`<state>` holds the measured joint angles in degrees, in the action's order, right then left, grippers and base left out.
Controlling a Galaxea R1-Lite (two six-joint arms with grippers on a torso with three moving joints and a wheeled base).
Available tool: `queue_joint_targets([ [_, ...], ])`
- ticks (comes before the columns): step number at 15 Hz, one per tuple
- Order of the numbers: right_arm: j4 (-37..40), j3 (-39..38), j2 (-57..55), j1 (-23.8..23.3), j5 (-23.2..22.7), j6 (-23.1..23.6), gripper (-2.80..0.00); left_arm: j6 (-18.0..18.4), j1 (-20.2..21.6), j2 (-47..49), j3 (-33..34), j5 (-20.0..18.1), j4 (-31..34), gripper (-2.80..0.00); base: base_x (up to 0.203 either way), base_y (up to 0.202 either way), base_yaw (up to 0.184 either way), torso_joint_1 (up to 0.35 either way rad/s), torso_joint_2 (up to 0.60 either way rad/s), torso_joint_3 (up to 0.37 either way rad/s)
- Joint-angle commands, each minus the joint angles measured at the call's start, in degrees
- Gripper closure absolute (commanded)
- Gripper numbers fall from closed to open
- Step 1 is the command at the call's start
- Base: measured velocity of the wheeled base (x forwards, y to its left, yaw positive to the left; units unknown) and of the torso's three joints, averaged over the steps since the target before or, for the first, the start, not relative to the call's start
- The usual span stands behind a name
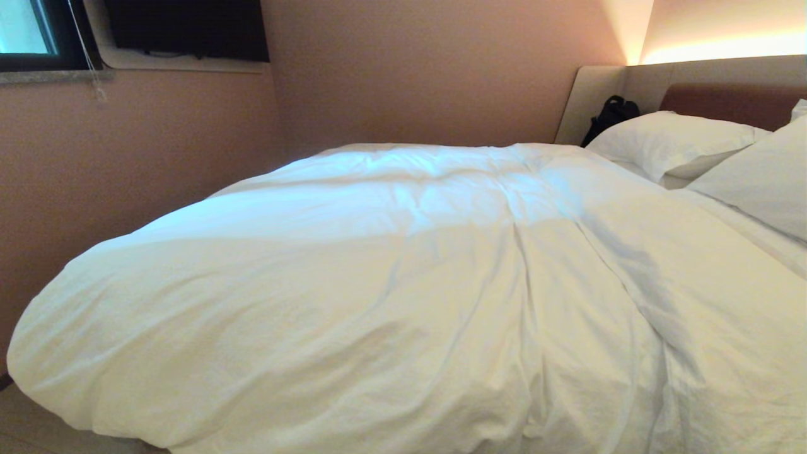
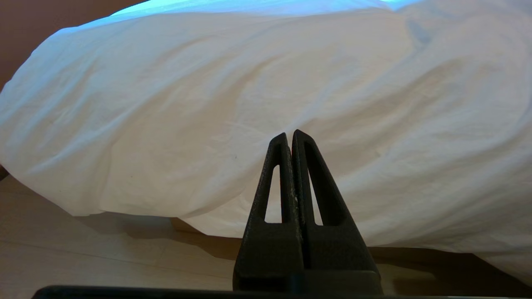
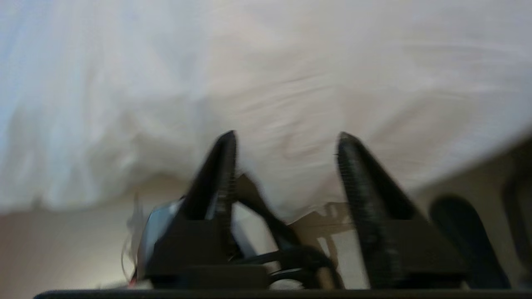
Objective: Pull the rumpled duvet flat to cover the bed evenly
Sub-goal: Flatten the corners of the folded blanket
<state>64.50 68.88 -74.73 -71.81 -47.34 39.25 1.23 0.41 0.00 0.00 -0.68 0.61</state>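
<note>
Across most of the head view lies the duvet (image 1: 403,284), a thick white quilt spread over the bed (image 1: 725,94) from the near edge to the far wall. It is puffy and creased, with long folds running from the middle toward the near right, and its near left corner bulges out past the mattress and hangs toward the floor (image 2: 83,257). At the far right two white pillows (image 1: 674,145) lean by the padded headboard, beige with a brown panel, and a strip of white sheet (image 1: 750,227) shows between the pillows and the duvet's edge. A small black object (image 1: 610,116) sits at the far corner of the headboard; what it is cannot be told.

Pinkish tan walls (image 1: 410,75) close the room at the left and far sides. A window (image 1: 25,31) with a dark frame and a hanging cord is at the far left, a dark screen sits in a recess beside it, and warm light glows above the headboard. The floor is pale wood. No writing or brand can be read.

Neither arm shows in the head view. The left tool (image 2: 290,137) has its fingers pressed together, held low in front of the overhanging duvet, apart from it. The right tool (image 3: 286,139) stands with fingers apart, empty, close to the duvet's hanging edge.
</note>
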Motion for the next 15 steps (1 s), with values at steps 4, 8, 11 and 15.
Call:
queue_joint_targets([
  [4, 3.9, 0.7, 9.1, 13.5, 0.2, -18.4, 0.0, 0.0, 0.0, 0.0, 0.0, 0.0, 0.0, 0.0, 0.0, 0.0, 0.0, 0.0, 0.0, 0.0],
  [8, 3.4, 2.9, 9.1, 19.9, 7.5, -35.6, 0.0, 0.0, 0.0, 0.0, 0.0, 0.0, 0.0, 0.0, 0.0, 0.0, 0.0, 0.0, 0.0, 0.0],
  [11, 3.0, 3.4, 7.5, 26.3, 11.9, -48.3, 0.0, 0.0, 0.0, 0.0, 0.0, 0.0, 0.0, 0.0, 0.0, 0.0, 0.0, 0.0, 0.0, 0.0],
  [15, 3.3, 3.5, 7.0, 36.2, 12.8, -62.5, 0.0, 0.0, 0.0, 0.0, 0.0, 0.0, 0.0, 0.0, 0.0, 0.0, 0.0, 0.0, 0.0, 0.0],
])
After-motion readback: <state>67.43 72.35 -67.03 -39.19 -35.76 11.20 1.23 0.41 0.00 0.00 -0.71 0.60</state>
